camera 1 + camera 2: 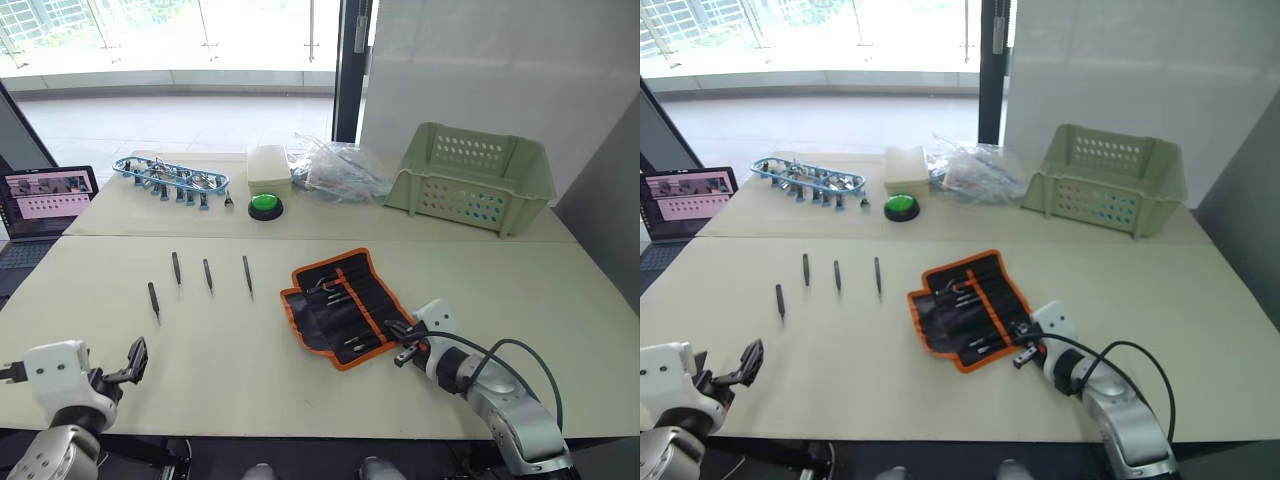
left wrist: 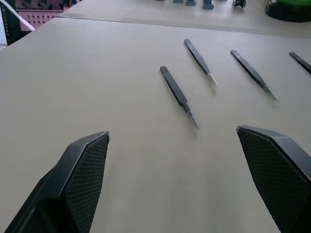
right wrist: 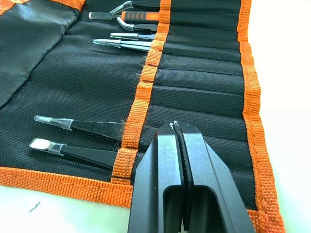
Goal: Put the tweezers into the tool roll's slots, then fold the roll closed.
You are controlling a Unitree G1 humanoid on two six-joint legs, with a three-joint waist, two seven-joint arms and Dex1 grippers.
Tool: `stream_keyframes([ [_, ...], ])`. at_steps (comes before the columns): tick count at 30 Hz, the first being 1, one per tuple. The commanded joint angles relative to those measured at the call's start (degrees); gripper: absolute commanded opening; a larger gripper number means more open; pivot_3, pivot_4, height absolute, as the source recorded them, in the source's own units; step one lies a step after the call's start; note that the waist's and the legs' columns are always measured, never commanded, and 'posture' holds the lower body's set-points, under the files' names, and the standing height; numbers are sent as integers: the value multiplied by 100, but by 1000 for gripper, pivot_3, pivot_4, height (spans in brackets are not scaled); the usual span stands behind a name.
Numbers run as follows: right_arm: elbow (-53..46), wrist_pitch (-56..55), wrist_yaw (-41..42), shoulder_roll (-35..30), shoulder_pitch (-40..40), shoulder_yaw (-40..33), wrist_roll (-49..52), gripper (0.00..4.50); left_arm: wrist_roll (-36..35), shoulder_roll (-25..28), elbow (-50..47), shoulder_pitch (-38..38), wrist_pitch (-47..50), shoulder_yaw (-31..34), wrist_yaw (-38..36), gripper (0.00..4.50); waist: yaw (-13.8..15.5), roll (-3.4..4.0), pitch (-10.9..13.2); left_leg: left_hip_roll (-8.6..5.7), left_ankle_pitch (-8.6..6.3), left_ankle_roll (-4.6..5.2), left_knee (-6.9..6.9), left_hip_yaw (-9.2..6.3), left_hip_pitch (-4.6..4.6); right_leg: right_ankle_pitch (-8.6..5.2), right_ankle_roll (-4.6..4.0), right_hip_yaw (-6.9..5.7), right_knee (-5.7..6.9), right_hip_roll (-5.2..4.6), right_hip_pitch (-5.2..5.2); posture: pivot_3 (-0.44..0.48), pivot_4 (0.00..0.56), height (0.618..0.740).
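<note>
Right gripper (image 3: 179, 127), fingers pressed together and empty, is hovering over the slots (image 3: 204, 87) of the open roll (image 1: 340, 305), where several tools are already sitting. Left gripper (image 2: 182, 184) is gaping before four tweezers (image 1: 207, 273) still lying loose; folding is waiting.
</note>
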Motion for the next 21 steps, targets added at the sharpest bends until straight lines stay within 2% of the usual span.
stream_keyframes([
  [1,217,380,-62,18,140,192,-126,0,293,-32,363,-341,79,-299,325,4452,-4,-23,-1,-1,0,0,4,1,0,0,0,0,-1,-2,1,0,150,713],
  [4,131,443,-95,37,125,210,-109,0,476,-100,819,-770,193,-422,654,4452,15,-40,0,-1,0,0,4,-1,0,1,0,-3,0,-2,1,0,150,713],
  [11,-44,579,-179,59,88,162,-73,0,729,-1,1875,-1604,248,-696,763,4452,27,-38,-2,-1,1,-1,5,-2,3,1,-1,-4,10,-1,1,0,150,713],
  [19,-190,693,-235,88,96,182,-56,0,891,-150,2715,-2208,140,-903,809,4452,45,29,-39,-4,2,-1,5,-2,9,0,0,-3,16,-1,5,0,150,713],
  [21,-237,727,-237,99,102,185,-60,0,940,-169,2855,-2307,82,-917,801,3909,60,42,-46,-5,2,-2,5,-2,10,0,1,-3,16,-2,6,0,150,713],
])
